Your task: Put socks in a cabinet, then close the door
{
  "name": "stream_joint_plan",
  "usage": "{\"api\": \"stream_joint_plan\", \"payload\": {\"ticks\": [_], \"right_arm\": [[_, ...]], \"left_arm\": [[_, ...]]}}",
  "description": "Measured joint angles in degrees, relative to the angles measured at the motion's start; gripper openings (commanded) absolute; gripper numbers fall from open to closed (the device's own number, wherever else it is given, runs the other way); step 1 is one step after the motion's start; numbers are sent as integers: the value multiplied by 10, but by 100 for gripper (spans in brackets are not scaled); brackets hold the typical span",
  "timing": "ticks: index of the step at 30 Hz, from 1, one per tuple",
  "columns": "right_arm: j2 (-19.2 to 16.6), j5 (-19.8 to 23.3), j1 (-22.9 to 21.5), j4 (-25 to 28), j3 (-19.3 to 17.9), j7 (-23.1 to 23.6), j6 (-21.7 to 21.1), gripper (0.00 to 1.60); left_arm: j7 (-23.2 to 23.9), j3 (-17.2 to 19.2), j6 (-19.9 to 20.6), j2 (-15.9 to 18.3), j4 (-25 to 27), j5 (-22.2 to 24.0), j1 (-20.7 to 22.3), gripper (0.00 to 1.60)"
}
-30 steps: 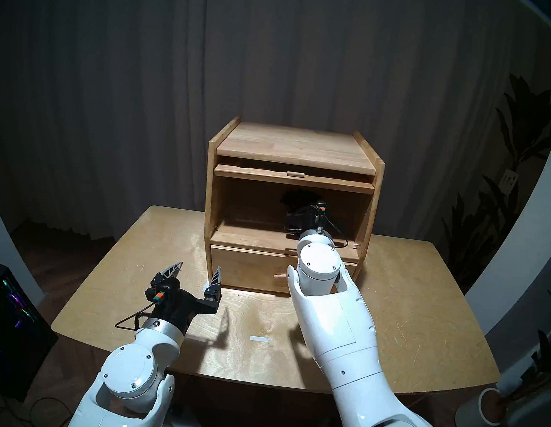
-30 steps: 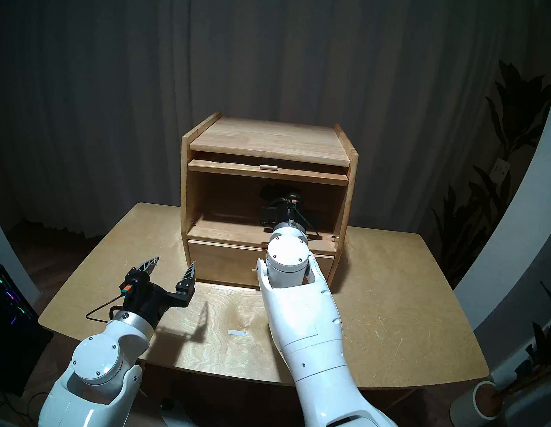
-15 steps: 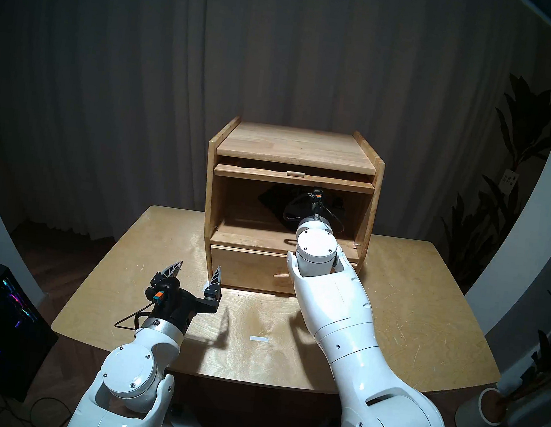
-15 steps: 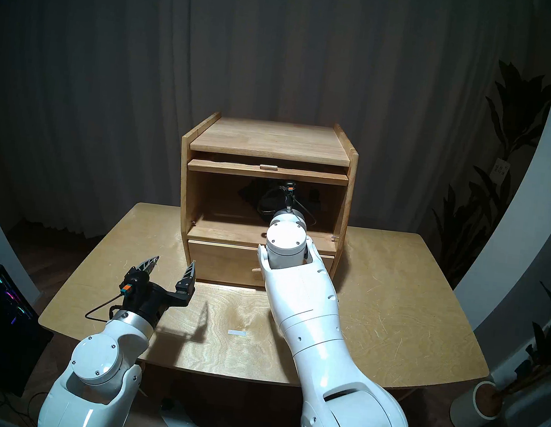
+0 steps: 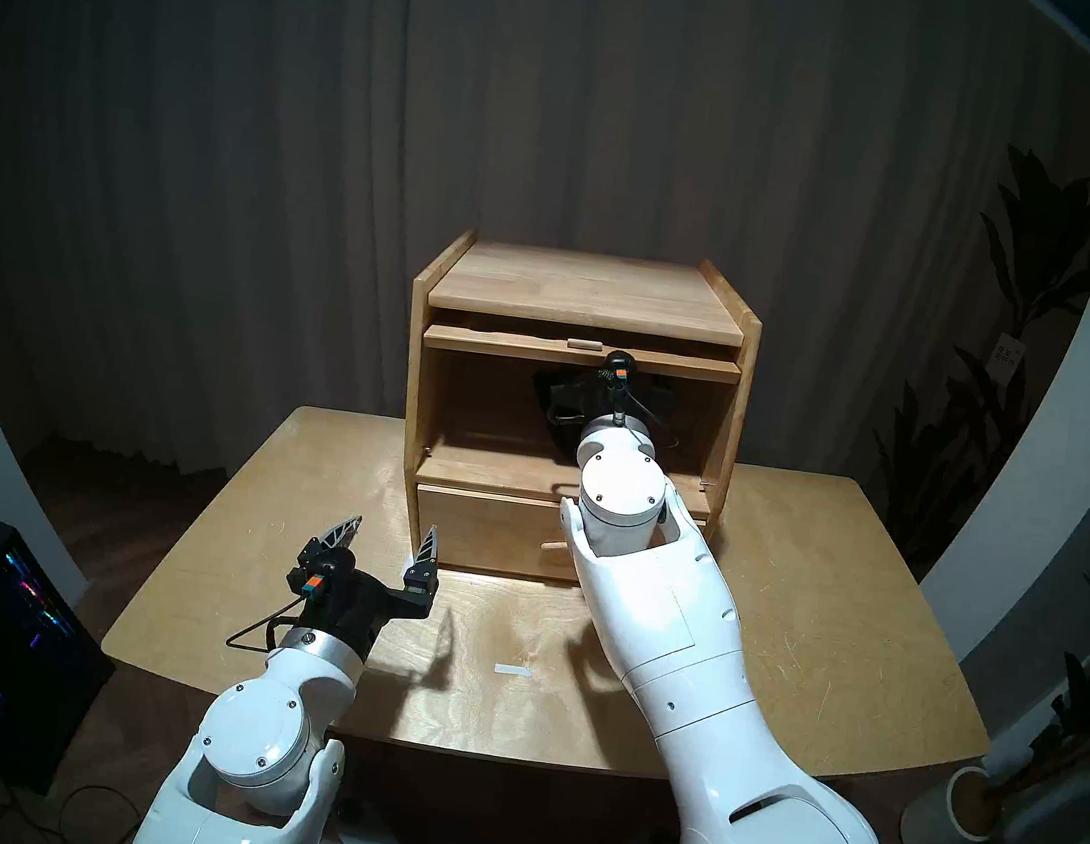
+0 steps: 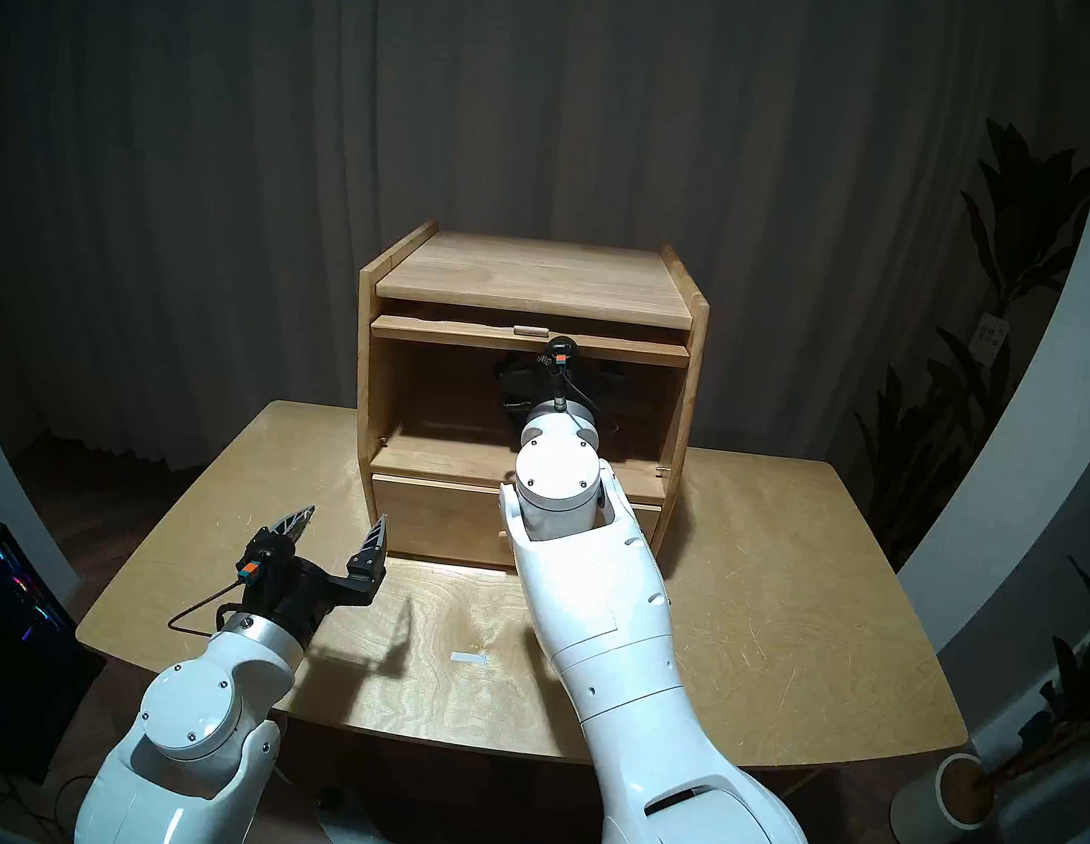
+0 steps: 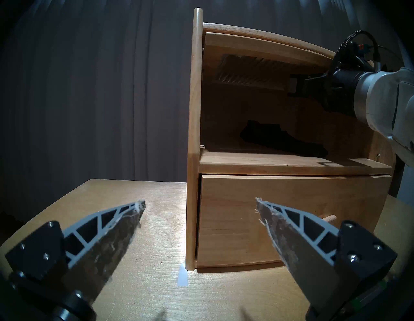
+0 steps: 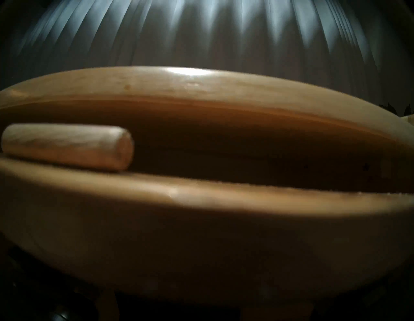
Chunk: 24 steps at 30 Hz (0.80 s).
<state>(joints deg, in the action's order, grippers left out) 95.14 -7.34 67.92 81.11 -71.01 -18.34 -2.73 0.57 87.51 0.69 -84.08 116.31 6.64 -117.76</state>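
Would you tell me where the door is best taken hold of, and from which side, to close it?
Take the tab handle, midway along the door front edge, coming in level from the front. The door lies flat, tucked under the cabinet top, so only that edge and the tab are exposed. Probably one finger goes behind the tab and one under the edge.

We see the cabinet (image 5: 573, 414) at the surface's (image 5: 812, 611) far edge, socks (image 7: 282, 141) in its upper compartment, the door (image 5: 581, 352) raised above them, the drawer (image 7: 291, 213) beneath.
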Motion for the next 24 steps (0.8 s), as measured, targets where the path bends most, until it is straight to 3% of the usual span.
{"api": "stream_joint_plan", "payload": {"ticks": [5, 24], "right_arm": [[-9, 7, 29, 34, 8, 7, -1, 160], [-64, 56, 171, 154, 102, 69, -14, 160]], "left_arm": [[0, 0, 0, 0, -1, 1, 0, 160], [0, -1, 0, 2, -8, 5, 1, 160]]}}
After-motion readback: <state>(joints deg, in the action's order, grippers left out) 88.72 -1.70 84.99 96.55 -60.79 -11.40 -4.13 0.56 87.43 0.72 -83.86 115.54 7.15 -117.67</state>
